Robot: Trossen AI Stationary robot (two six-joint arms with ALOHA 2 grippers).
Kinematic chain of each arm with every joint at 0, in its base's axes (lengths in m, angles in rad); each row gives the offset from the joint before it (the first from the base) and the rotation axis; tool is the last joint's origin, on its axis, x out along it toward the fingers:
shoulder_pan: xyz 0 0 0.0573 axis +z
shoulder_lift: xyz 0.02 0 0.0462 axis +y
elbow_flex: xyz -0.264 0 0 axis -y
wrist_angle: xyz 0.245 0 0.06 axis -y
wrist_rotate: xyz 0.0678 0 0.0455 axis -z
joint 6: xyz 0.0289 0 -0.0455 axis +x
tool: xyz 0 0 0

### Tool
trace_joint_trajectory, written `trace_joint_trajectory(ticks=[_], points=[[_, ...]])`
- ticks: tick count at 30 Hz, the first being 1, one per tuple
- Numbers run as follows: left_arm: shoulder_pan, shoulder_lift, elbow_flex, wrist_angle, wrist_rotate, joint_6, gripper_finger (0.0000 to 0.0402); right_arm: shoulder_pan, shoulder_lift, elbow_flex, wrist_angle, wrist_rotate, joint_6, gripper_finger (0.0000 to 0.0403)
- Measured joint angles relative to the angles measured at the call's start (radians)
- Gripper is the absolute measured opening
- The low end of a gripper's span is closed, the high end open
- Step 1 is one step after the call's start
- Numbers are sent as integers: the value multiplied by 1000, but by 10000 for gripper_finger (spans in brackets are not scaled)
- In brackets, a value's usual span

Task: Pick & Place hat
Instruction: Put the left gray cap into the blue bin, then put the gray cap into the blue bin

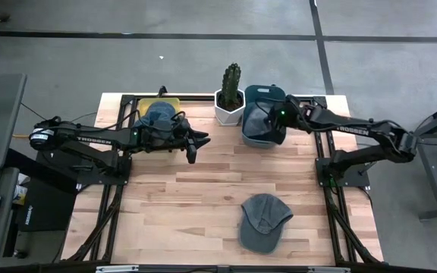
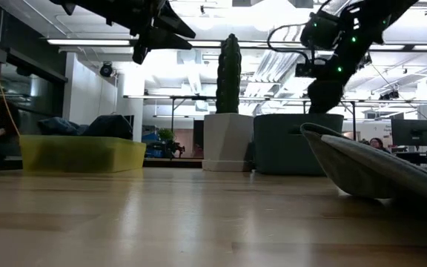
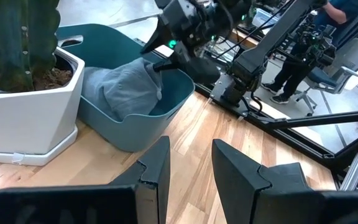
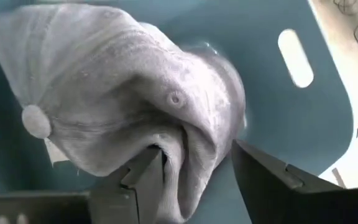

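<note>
A grey hat (image 4: 117,81) lies bunched in the teal bin (image 1: 258,135), also seen as the hat (image 3: 123,90) in the left wrist view. My right gripper (image 4: 194,162) reaches down into that bin, open. A second grey hat (image 1: 262,221) rests flat on the table near its near edge, and shows as the hat (image 2: 380,167) in the low view. A dark hat (image 1: 158,115) sits in the yellow bin (image 1: 161,106). My left gripper (image 1: 196,144) hovers open above the table beside the yellow bin and holds nothing. My right gripper comes from above into the teal bin, its open fingers astride a bunched fold of the grey hat's crown (image 4: 194,140). One fingertip (image 4: 146,169) lies against the cloth; whether the other touches I cannot tell. The hat rests in the bin.
A cactus in a white pot (image 1: 231,98) stands between the two bins at the table's far edge. Bare wood lies across the middle of the table (image 1: 203,189). People and office furniture show in the room behind the table.
</note>
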Motion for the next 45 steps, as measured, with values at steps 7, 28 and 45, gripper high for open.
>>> trace_joint_trajectory(ticks=[7,28,45], points=[[0,0,0,0,0,0,99,0,-1,94,-113,-20,-37,184],[0,0,0,-27,48,-43,99,3,-2,445,-491,-219,73,184],[-1,151,0,104,292,-185,99,86,-59,452,-853,-618,194,184]])
